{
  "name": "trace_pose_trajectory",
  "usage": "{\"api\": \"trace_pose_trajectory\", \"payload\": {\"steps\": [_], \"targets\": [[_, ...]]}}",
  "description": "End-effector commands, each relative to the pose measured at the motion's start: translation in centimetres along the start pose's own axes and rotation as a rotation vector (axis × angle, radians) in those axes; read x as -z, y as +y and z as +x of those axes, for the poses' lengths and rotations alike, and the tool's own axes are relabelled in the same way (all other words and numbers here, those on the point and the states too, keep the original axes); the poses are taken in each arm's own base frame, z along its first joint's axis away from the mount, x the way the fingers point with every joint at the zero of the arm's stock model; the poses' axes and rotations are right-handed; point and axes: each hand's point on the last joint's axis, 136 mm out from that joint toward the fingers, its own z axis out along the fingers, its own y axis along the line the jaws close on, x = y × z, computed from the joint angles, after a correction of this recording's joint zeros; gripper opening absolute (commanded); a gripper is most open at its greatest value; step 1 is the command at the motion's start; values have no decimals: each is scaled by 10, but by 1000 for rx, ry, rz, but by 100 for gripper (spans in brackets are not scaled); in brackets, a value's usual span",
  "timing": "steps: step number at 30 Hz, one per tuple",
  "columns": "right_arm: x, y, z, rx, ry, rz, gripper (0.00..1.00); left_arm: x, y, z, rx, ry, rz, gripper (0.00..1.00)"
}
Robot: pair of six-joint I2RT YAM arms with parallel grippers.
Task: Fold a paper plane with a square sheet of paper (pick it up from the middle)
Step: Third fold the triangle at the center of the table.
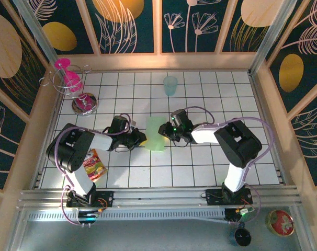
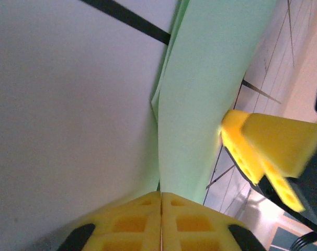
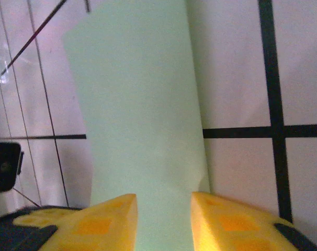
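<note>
While checking the top view, noted the green paper sheet [image 1: 155, 135] near the middle of the white tiled table [image 1: 200, 167], folded to a tall narrow strip and lodged directly between the two tools. Logged the left gripper [image 1: 142, 139] touching the strip's left edge low down, and the right gripper [image 1: 163, 130] touching its right edge a little higher (arms reaching inward from both sides, tips nearly facing).

Left wrist view: found the left gripper [image 2: 161, 194] with yellow fingers pressed flat together, seam closed. Traced the green paper sheet [image 2: 205, 104] from the top of the view down to that seam, its lower end pinched there, a second layer peeking out along its left edge. Marked one yellow finger [image 2: 252, 149] of the right gripper against the strip's right edge, roughly midway along.

Right wrist view: found the right gripper [image 3: 163, 204] with fingers apart, a clear gap between the pads. Saw the green paper sheet [image 3: 140, 115] passing through that gap and stretching away over the tiles, slanted slightly left; could not tell whether either pad touched it.

Elsewhere on the table: pale teal cup [image 1: 170, 85] upright well beyond the strip, snack packet [image 1: 94, 165] near the left arm, both well apart from the paper.
</note>
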Motion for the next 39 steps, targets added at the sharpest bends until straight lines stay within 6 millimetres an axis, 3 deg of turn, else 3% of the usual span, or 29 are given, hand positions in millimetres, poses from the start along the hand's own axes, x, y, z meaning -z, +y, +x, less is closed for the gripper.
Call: {"api": "trace_pose_trajectory", "payload": {"steps": [1, 4, 8, 13, 18, 30, 33, 39], "targets": [[29, 33, -23, 199, -159, -28, 44, 3, -17, -5, -24, 4, 49, 4], [46, 49, -28, 353, -252, -12, 53, 4, -20, -6, -26, -2, 43, 2], [61, 66, -29, 552, -358, 58, 52, 11, -38, -10, -45, -21, 75, 2], [65, 80, -15, 769, -395, 78, 60, 13, -46, -13, -36, -31, 94, 1], [55, 79, 9, 970, -398, 114, 66, 13, -47, -17, -36, -46, 79, 1], [23, 63, 78, 1154, -243, 72, 67, 11, -45, -22, -33, -55, 54, 1], [22, 57, 83, 1173, -252, 77, 68, 11, -45, -22, -32, -55, 54, 1], [18, 42, 71, 1191, -321, 167, 69, 12, -45, -20, -31, -51, 55, 1]]}}
